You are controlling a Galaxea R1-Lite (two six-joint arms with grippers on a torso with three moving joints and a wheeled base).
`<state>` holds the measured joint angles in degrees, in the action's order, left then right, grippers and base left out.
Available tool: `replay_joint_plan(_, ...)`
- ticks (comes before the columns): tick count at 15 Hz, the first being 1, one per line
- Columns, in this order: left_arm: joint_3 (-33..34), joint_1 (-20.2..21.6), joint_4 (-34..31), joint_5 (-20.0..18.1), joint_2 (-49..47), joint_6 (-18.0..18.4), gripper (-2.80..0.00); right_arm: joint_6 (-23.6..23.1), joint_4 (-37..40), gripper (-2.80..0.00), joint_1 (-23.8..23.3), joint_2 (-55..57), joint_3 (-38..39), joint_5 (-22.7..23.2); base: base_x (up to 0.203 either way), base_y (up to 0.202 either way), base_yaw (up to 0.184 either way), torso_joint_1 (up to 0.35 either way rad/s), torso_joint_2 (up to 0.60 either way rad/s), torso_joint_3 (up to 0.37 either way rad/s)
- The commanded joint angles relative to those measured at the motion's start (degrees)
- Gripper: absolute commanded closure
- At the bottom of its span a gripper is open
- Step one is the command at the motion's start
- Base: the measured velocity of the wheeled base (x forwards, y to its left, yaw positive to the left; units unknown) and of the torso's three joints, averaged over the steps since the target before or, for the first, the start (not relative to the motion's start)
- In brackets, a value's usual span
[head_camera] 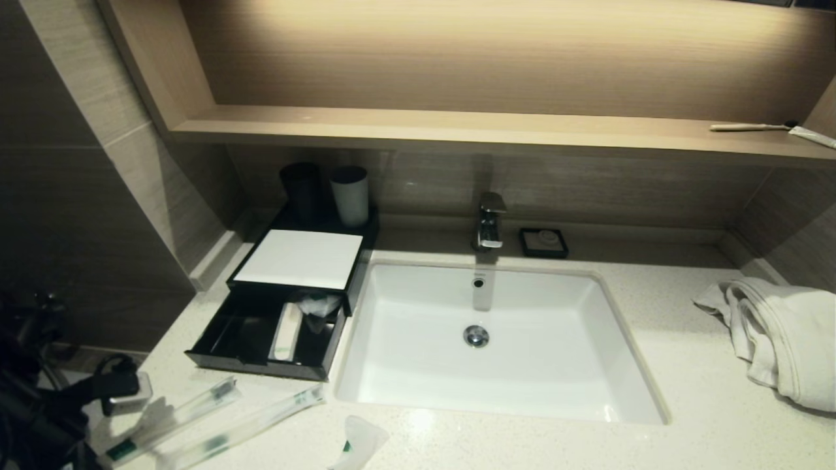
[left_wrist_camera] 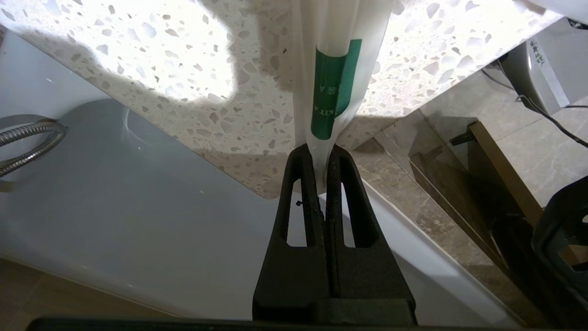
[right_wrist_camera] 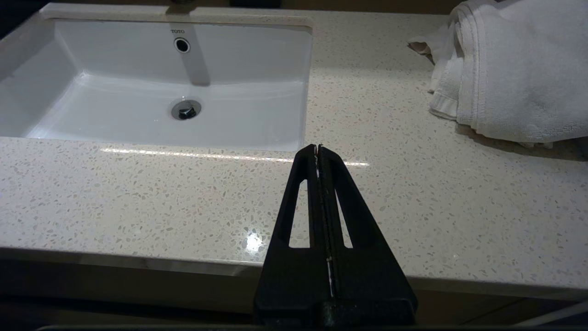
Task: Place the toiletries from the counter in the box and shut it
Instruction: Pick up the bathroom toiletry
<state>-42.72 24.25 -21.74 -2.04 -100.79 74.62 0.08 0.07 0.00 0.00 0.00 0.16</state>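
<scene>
Left jaws (left_wrist_camera: 321,158) pinch white sachet (left_wrist_camera: 337,69) (green label) over counter (left_wrist_camera: 161,69).

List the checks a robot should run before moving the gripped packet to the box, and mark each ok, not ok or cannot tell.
1. Grip: left gripper is shut on the end of the white packet. Ok.
2. Box access: the drawer is pulled open. Ok.
3. Room inside: the drawer's left compartment looks bare. Ok.
4. Other arm out of the way: right gripper is shut and empty above the counter, to the right of the sink. Ok.
5. Packet lifted off the counter: cannot tell.
6. Counter finished: two long packets lie near the front edge. Not ok.
</scene>
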Motion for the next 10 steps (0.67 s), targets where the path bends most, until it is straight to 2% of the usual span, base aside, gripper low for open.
replay_joint_plan(1, 0.1, 0.0, -0.3, 0.0, 0.7, 0.4, 0.0, 0.0, 0.0, 0.0, 0.0, 0.0, 0.0, 0.0, 0.0, 0.0, 0.0, 0.0, 0.0, 0.0)
replay_joint_plan(10, 3.6, 1.1, -0.8, -0.1, 8.8, 0.3, 0.0, 0.0, 0.0, 0.0, 0.0, 0.0, 0.0, 0.0, 0.0, 0.0, 0.0, 0.0, 0.0, 0.0)
